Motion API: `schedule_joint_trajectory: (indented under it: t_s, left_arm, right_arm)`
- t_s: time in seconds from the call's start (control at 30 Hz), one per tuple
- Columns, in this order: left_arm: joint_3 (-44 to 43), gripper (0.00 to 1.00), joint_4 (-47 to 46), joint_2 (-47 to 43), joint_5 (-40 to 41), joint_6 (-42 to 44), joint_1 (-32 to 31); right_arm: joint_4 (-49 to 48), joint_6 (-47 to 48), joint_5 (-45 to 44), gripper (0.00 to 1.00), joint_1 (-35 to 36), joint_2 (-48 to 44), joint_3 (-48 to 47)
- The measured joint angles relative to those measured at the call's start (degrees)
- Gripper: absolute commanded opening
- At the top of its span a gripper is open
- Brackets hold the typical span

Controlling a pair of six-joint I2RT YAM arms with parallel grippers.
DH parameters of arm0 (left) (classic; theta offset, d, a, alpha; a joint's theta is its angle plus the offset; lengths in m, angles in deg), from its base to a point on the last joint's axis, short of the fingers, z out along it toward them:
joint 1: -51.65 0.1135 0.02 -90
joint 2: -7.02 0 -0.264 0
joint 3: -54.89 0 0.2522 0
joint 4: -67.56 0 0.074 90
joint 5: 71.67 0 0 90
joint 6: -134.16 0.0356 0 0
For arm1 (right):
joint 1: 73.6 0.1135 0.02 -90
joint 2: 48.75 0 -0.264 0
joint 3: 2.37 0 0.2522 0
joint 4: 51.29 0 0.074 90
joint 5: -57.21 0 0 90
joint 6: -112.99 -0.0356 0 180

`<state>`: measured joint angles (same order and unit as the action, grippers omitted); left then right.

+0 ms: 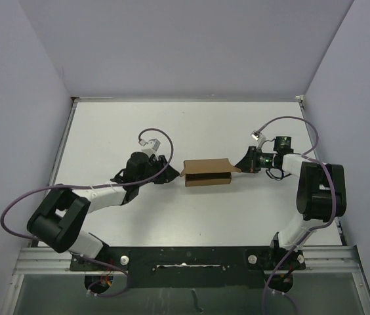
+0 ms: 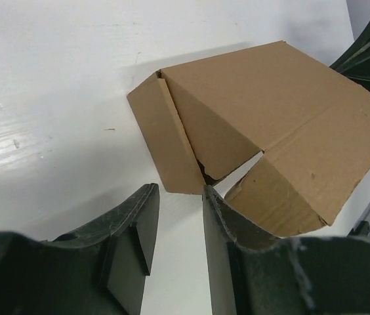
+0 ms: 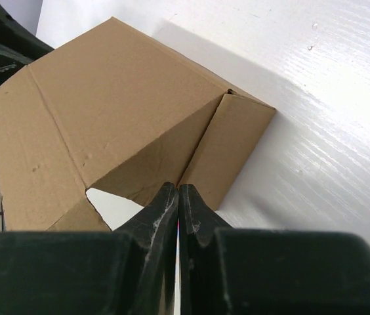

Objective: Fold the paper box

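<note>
Close to the left wrist lens: left tool (image 2: 178, 203), spread, holding nothing, one fingertip just beside the near end flap of the paper box (image 2: 283, 111). Close to the right wrist lens: right tool (image 3: 177, 195), pressed together, tips right at the opposite end flap; cannot tell whether any cardboard edge is nipped between them.

Lies on the white tabletop (image 1: 139, 131), between the two tools, near the middle. Looks like plain brown corrugated card, unmarked, already raised into a low box with a crease across the top panel. Long front side open under the raised lid, small flaps splayed outward at either end, a gap at the left tool's end showing bare tabletop underneath.

Appears to be at the step of closing the lid: body formed, flaps not yet tucked. Probably calls next for steadying one end while pushing the other flap inward along its crease, then tucking it. Needs a gentle, square push; light card, likely to slide or collapse sideways if shoved from one end only.
</note>
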<state>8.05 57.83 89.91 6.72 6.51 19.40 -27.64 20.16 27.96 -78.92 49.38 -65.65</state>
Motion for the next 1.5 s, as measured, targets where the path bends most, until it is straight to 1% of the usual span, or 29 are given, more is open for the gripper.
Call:
schedule_joint_trajectory:
  t_s: [0.17,0.37,0.6,0.87,1.13,1.5]
  left_arm:
    - [0.0,0.31,-6.1,5.6,-3.1,-2.6,0.0]
    - [-0.1,0.32,-9.8,9.3,-5.4,-4.3,0.0]
    - [-0.9,0.35,-12.5,12.3,-7.0,-5.7,0.0]
    - [-1.5,0.35,-12.8,13.6,-7.7,-6.5,0.0]
    - [-1.5,0.35,-12.8,14.1,-7.8,-6.7,0.0]
    - [-2.2,0.35,-11.9,14.3,-7.9,-6.5,0.0]
  right_arm:
    - [0.0,0.0,0.4,0.00,0.0,0.0,0.0]
    - [0.0,0.0,0.6,0.00,0.1,0.0,0.0]
    - [0.8,0.9,0.5,0.07,0.5,0.0,0.0]
    - [2.3,2.0,-0.3,0.10,1.9,1.7,-0.7]
    - [3.5,3.1,-1.2,0.19,2.4,1.9,-1.4]
    - [5.6,5.0,-2.8,0.22,2.3,1.9,-2.4]
